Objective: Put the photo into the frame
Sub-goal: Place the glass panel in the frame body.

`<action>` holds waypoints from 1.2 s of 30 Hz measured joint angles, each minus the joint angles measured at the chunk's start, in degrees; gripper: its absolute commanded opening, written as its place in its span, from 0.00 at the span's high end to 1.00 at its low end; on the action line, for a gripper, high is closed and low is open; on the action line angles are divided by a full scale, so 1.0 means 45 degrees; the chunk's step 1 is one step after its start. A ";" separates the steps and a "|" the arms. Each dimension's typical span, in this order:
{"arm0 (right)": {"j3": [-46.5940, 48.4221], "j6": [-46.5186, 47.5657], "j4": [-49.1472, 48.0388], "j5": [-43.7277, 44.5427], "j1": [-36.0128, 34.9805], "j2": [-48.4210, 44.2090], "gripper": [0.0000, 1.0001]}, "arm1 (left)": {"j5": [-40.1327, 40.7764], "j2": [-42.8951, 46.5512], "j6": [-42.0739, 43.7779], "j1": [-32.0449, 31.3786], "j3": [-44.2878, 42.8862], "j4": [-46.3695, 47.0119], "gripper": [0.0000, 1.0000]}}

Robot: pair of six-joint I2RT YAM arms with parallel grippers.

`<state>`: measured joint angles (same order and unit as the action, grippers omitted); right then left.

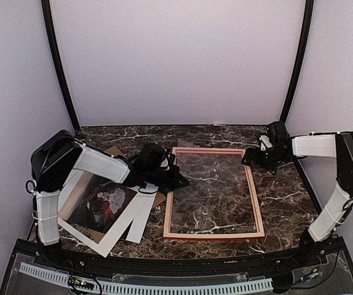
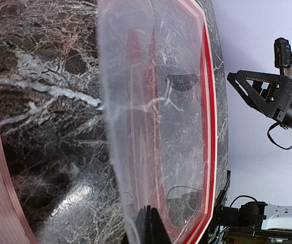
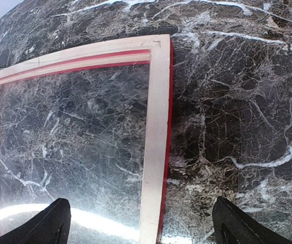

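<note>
Photo (image 1: 99,206) partly hidden (left arm (image 1: 99,165)); clear pane (image 2: 151,127) blurs frame (image 1: 257,209).

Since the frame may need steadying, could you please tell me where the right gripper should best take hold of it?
Take the frame by its right rail near the far corner, coming from above with the right gripper straddling it. The frame lies flat, that rail is narrow, and the open gripper is near that corner.

We see soft, even light; white glare sits on the marble surface (image 2: 80,195), and the close clear pane (image 2: 151,101) looks hazy and warped.
</note>
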<state>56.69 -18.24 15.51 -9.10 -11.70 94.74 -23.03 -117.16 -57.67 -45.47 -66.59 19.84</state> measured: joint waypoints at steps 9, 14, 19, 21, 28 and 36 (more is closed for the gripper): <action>0.0000 0.0000 0.0005 -0.0005 0.0000 0.0000 0.01 | -0.0019 0.0000 0.0005 0.0000 -0.0005 -0.0005 1.00; 0.0000 0.0000 0.0005 -0.0005 0.0000 0.0000 0.01 | -0.0039 0.0000 0.0019 -0.0005 -0.0068 -0.0058 1.00; 0.0000 0.0005 0.0015 -0.0010 0.0000 0.0000 0.01 | -0.0068 0.0000 0.0160 -0.0015 -0.0355 -0.0238 1.00; 0.0000 0.0000 0.0029 -0.0010 0.0000 0.0000 0.01 | -0.0068 0.0000 0.0238 -0.0019 -0.0423 -0.0335 1.00; 0.0024 0.0005 0.0092 -0.0019 0.0000 0.0000 0.01 | -0.0063 -0.0029 0.0350 -0.0024 -0.0481 -0.0466 0.98; 0.0024 0.0000 0.0087 -0.0073 -0.0155 0.0000 0.02 | -0.0073 -0.0151 0.0398 -0.0029 -0.0631 -0.0641 0.88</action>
<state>56.80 -18.24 15.90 -9.43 -12.40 94.74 -23.35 -117.84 -55.88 -45.60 -69.43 16.95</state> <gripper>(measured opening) 0.986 0.085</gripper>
